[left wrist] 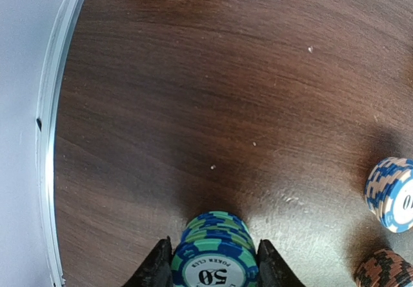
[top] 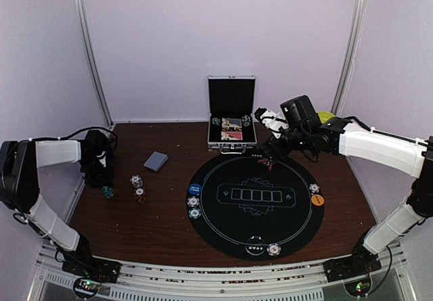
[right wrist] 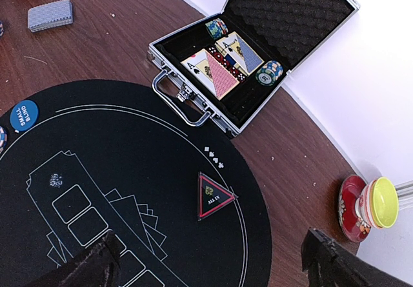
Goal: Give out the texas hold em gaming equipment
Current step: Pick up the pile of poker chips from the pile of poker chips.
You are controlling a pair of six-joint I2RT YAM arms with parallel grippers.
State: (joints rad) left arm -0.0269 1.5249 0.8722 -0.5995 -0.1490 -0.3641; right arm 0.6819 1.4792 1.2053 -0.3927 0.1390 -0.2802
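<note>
My left gripper is shut on a short stack of teal poker chips, one black finger pressed against each side, low over the wood at the table's left. Two more chip stacks stand just to its right. A grey-blue deck of cards lies further back. My right gripper hangs open and holds nothing above the black round mat, near a triangular all-in marker. The blue button, orange button and single chips sit on the mat's edge.
The open silver case stands behind the mat, with cards and chips inside. A red and yellow cup sits at the back right by the wall. A metal rail borders the table's left side.
</note>
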